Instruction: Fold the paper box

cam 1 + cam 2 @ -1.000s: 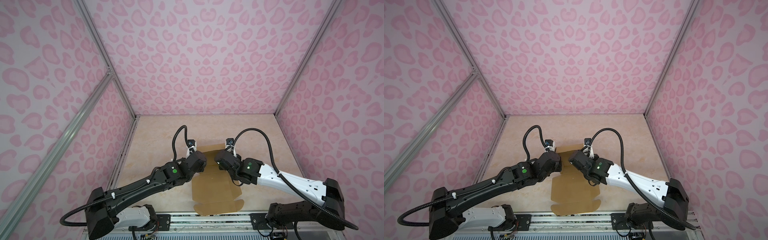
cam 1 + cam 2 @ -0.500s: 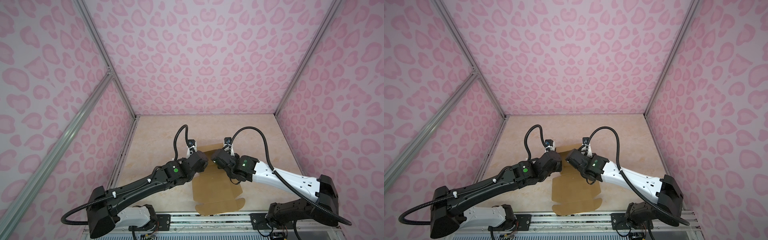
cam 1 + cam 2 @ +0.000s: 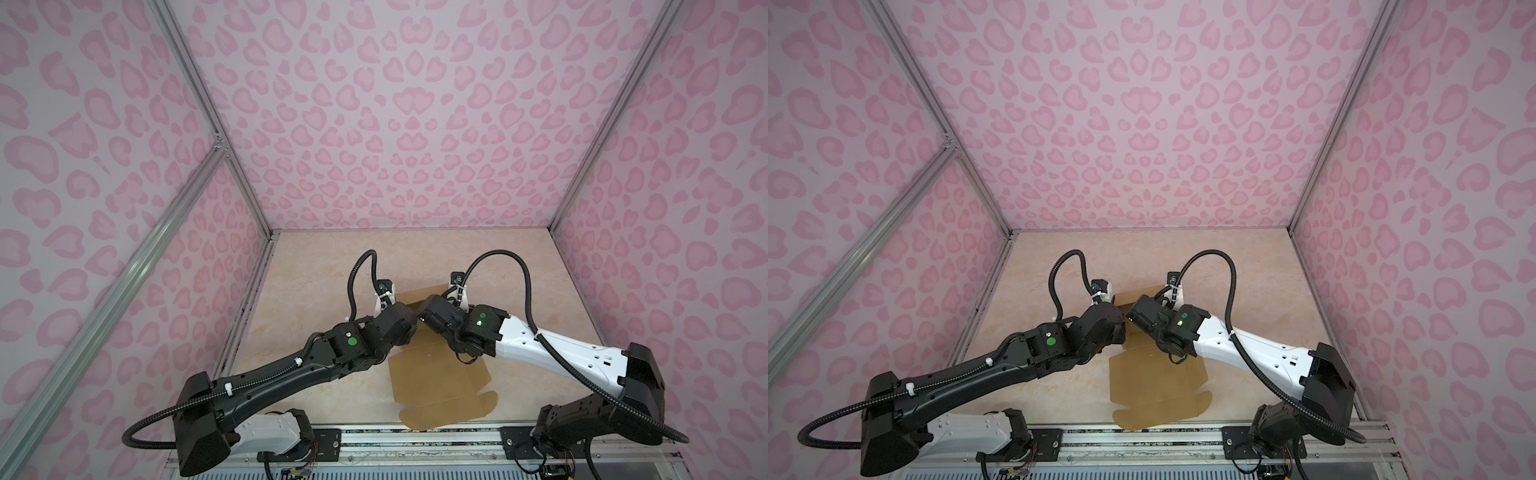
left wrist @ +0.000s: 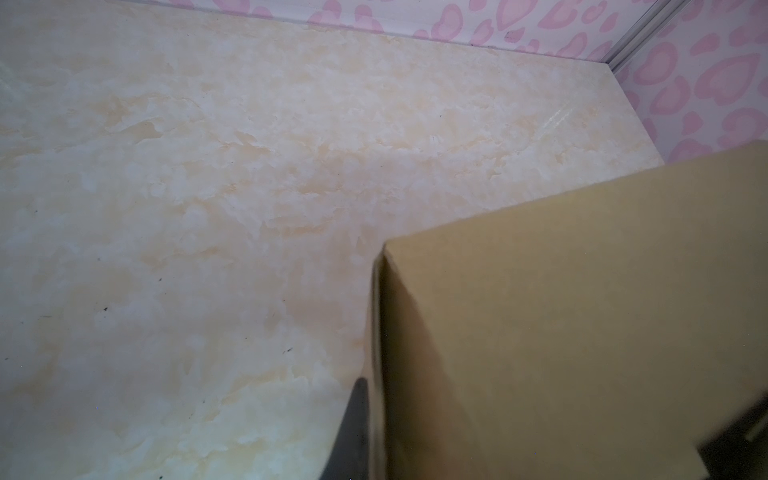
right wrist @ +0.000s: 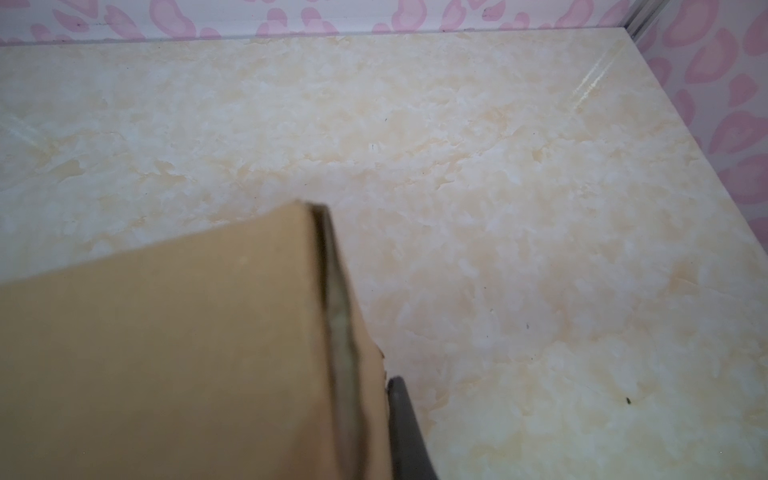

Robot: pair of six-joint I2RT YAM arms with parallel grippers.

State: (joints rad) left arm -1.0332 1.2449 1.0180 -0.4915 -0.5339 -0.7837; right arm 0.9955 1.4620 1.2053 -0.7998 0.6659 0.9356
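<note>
The paper box (image 3: 436, 382) (image 3: 1154, 382), plain brown cardboard, lies mid-table with its near flaps flat and its far end raised between the arms. My left gripper (image 3: 406, 321) (image 3: 1121, 316) is shut on the left side wall of that far end. In the left wrist view one dark finger (image 4: 353, 432) lies against the outside of the box wall (image 4: 582, 311); the other finger is hidden. My right gripper (image 3: 424, 316) (image 3: 1134, 312) is shut on the right side wall. There one dark finger (image 5: 405, 424) presses the doubled wall edge of the box (image 5: 166, 353).
The marbled beige table (image 3: 324, 291) is enclosed by pink patterned walls (image 3: 395, 124) on three sides. A metal rail (image 3: 415, 436) with both arm bases runs along the near edge, just under the box's front flap.
The right gripper has shifted a little to the left, toward the left gripper, taking its side of the box with it. The left arm has hardly moved.
</note>
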